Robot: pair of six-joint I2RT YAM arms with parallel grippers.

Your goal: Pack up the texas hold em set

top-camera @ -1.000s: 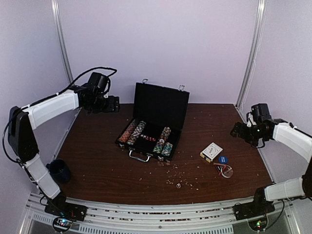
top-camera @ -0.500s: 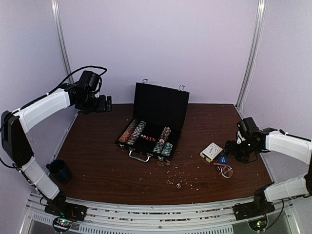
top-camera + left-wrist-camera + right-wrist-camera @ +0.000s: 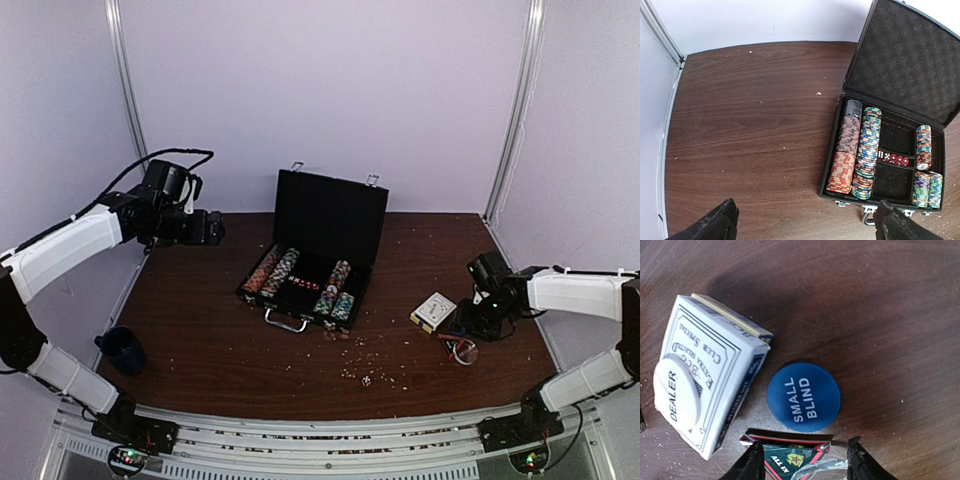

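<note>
Two claws hang over the brown table (image 3: 200, 330), and both are spread wide with nothing in them. The left claw (image 3: 805, 227) is up high at the far left side. The black case (image 3: 900, 75) sits ahead of it and over toward its right finger. The case has its lid standing up, and it rests flat on the table, well apart from this claw. Inside the case are rows of chips (image 3: 860, 152) in many colours, and a short line of red dice (image 3: 892, 159) lies in the middle part. The right claw (image 3: 804, 462) is down low, close above the table. Right between its two fingers lies a flat piece that says ALL IN (image 3: 785, 452). Just ahead of the fingers lies the round blue button (image 3: 803, 396) that says SMALL BLIND. Ahead and to the left of this claw lies the white card box (image 3: 710, 375), with the white DEALER button (image 3: 677, 390) resting on top of it. The card box and the blue button are almost touching. A blue mug (image 3: 122, 350) stands far from both claws, near the left arm's base.
</note>
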